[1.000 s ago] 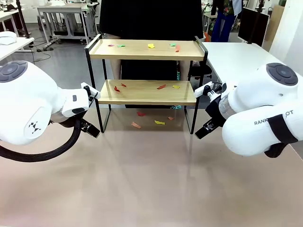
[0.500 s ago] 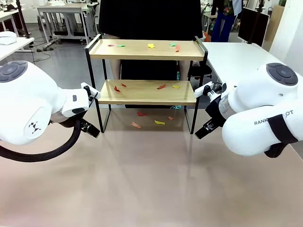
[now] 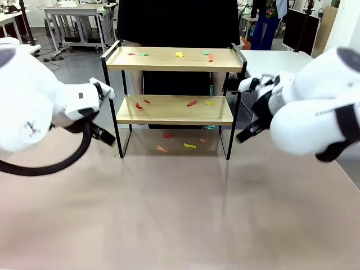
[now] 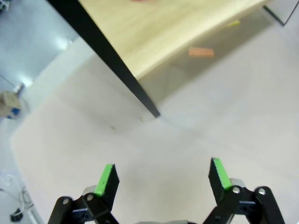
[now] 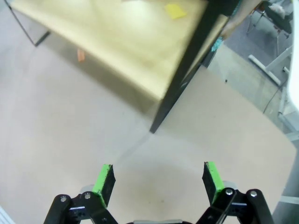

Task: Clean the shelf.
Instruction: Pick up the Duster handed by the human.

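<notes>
Now | front: shelf (image 3: 163, 59) top-board scraps (image 3: 179, 54) | wrists: left gripper (image 4: 162, 173), right gripper (image 5: 158, 175) spread, empty

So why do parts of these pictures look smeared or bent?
Front view: the left arm and right arm look smeared, while the shelf is sharp. Right wrist view: the shelf's board and leg are streaked, yet the right hand is crisp. Left wrist view: the wide lens bows the board's edge.

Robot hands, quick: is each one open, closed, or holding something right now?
Left hand: open, holding nothing.
Right hand: open, holding nothing.
</notes>
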Tool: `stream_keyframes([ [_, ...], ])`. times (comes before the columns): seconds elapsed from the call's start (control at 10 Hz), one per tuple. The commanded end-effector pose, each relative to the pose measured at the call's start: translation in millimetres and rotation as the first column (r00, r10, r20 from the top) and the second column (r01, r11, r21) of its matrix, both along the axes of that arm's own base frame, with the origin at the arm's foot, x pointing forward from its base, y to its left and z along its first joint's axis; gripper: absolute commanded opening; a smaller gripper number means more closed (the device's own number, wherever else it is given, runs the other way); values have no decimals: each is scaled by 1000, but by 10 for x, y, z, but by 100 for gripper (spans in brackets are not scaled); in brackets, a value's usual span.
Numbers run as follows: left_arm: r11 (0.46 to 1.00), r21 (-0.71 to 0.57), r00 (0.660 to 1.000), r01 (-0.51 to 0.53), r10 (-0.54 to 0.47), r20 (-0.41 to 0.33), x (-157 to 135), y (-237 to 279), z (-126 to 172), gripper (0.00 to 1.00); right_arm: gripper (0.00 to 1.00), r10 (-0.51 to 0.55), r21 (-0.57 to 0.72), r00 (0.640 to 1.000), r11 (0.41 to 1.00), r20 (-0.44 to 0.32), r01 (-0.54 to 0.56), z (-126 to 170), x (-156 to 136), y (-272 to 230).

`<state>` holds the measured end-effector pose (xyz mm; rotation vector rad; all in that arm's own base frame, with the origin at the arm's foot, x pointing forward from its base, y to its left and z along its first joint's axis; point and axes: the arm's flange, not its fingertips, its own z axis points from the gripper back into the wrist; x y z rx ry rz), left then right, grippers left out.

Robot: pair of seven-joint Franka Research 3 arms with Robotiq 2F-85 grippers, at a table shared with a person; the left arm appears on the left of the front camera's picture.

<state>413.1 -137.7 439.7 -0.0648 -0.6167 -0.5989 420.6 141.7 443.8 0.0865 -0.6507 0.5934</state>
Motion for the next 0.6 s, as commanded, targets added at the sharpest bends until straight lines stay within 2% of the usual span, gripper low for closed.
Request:
stream_keyframes([
  [0.0,994,-51,995,92,-94,-24,56,322,389,100,100,54,69,999,996,2,-54,295,104,-450],
  [0.1,986,-73,988,148,-150,-25,116,485,561,100,100,131,110,991,985,2,-130,393,131,-687],
  [0.2,966,-53,968,252,-253,-6,191,666,683,100,100,221,112,975,968,25,-223,430,155,-947],
  [0.3,915,-76,917,396,-398,-17,320,890,751,100,100,306,139,950,940,58,-312,416,222,-1243],
  [0.4,860,-108,865,498,-502,-9,464,1100,737,100,100,371,174,924,907,97,-382,356,304,-1489],
  [0.5,816,-148,827,558,-562,23,600,1319,678,100,100,422,203,897,874,133,-441,261,390,-1704],
])
